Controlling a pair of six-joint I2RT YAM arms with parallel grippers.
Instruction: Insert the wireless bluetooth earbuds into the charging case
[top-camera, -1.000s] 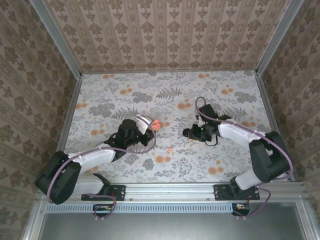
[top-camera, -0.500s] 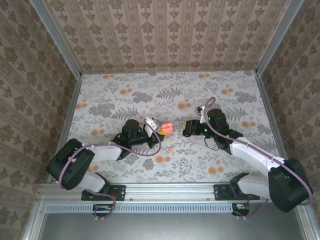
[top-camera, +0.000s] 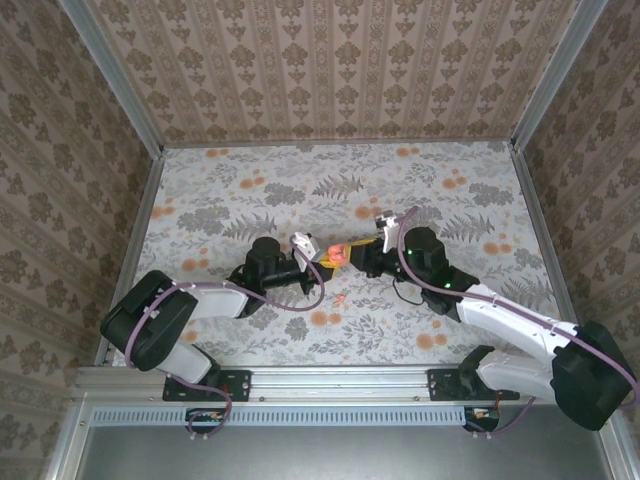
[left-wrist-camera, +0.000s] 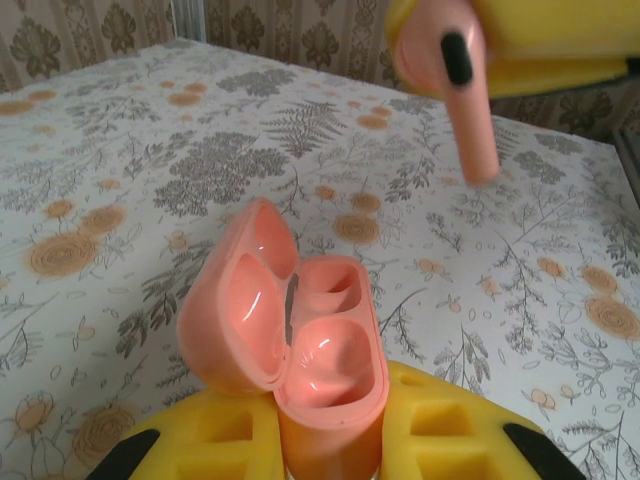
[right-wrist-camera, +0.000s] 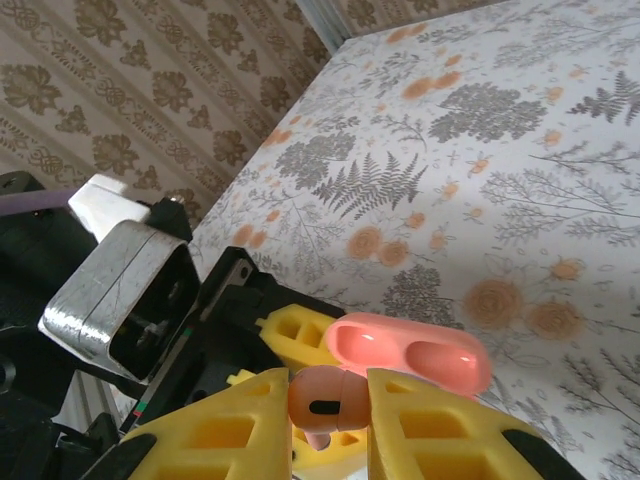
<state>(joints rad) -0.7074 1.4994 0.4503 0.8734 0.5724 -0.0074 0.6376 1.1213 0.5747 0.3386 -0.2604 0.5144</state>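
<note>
Could have gone wrong on alignment: hung the earbud (left-wrist-camera: 462, 90) stem-down, above and off to the right of the case (left-wrist-camera: 300, 340), not over either well; would likely have jammed on the rim or divider if lowered off-line. Could also have slipped, pinched only by its bulb in the right gripper (right-wrist-camera: 318, 415), clamped on it. Held the case in the left gripper (left-wrist-camera: 330, 440), clamped round its lower body, above the middle of the tabletop (top-camera: 450, 180), lid swung open to the left. Looked salmon pink, glossy, rounded, both wells seemingly empty. Noted the same pink on the earbud, black oval patch on the bulb. Left a second small pink piece (top-camera: 340, 298), probably the other earbud, lying on the tabletop just toward the near edge from the case.
</note>
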